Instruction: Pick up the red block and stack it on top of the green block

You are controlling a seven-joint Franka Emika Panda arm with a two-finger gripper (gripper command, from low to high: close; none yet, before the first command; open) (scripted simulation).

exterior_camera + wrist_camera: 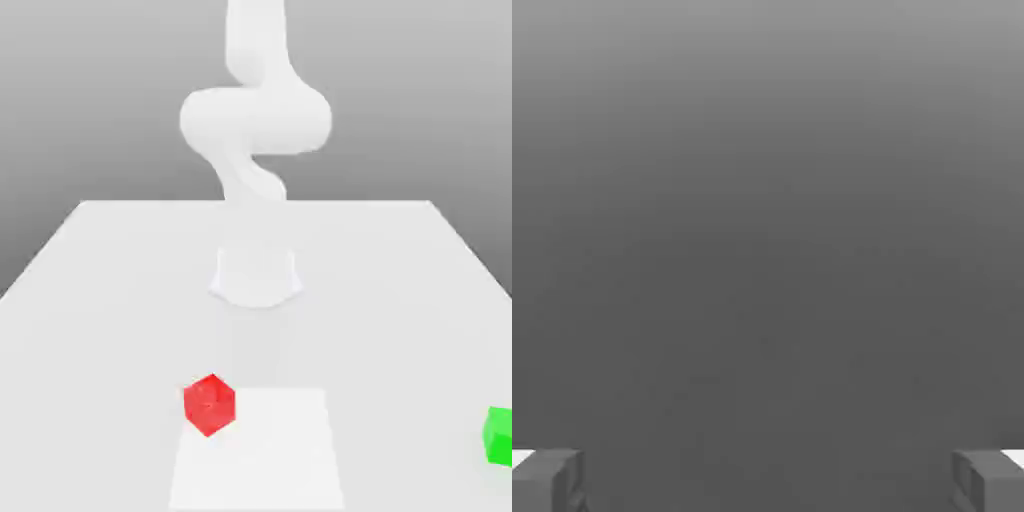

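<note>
The red block [209,404] rests on the white table [90,300], near the front and a little toward the exterior view's left, on the corner of a paler square patch [262,455]. The green block [499,435] sits at the exterior view's right edge, partly cut off, well apart from the red one. In the hand view my gripper [768,480] is open: its two grey fingertips [552,480] stand far apart with nothing between them, facing plain grey background.
The white arm [255,120] rises from its round base [256,275] at the table's middle and bends upward out of the picture. The table's far edge runs across behind the base.
</note>
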